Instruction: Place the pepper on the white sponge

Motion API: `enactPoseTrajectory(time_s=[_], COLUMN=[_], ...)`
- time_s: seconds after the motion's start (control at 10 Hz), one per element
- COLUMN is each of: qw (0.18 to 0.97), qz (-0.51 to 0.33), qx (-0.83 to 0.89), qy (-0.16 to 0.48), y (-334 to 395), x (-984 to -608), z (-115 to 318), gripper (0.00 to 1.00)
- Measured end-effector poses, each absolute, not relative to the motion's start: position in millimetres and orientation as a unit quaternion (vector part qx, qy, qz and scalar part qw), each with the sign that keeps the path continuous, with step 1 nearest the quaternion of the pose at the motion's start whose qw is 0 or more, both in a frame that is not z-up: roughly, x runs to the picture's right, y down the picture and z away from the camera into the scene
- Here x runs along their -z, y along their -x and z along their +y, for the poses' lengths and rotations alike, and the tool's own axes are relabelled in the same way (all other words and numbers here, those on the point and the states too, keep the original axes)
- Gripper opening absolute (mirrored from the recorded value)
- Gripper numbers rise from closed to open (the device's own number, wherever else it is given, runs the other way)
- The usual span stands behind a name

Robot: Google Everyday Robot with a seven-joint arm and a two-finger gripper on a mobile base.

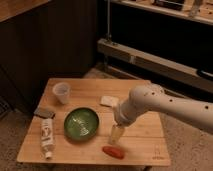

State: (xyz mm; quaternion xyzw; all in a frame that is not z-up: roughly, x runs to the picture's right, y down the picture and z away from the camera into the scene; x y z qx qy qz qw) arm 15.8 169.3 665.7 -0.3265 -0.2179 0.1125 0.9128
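Note:
The pepper (pixel 113 152) is small, red-orange and tapered, lying near the front edge of the wooden table (pixel 145 137). The white sponge (pixel 108 101) is a small flat cream pad near the table's middle, behind the arm. My gripper (pixel 115 136) hangs from the white arm, pointing down well above the pepper. It holds nothing that I can see.
A green bowl (pixel 81 123) sits left of the gripper. A clear plastic cup (pixel 61 92) stands at the back left. A dark grey pad (pixel 44 113) and a white tube with a label (pixel 47 137) lie at the left. Dark cabinets stand behind.

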Motion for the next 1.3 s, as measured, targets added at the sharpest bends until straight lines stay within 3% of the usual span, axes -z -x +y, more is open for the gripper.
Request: enactPoseTrajectory(time_s=[1.3], qw=[0.901], qz=[-0.253], qx=[-0.093], qy=[0.34], y=[6.5], x=[-668.1], z=[210.2], gripper=[0.9])
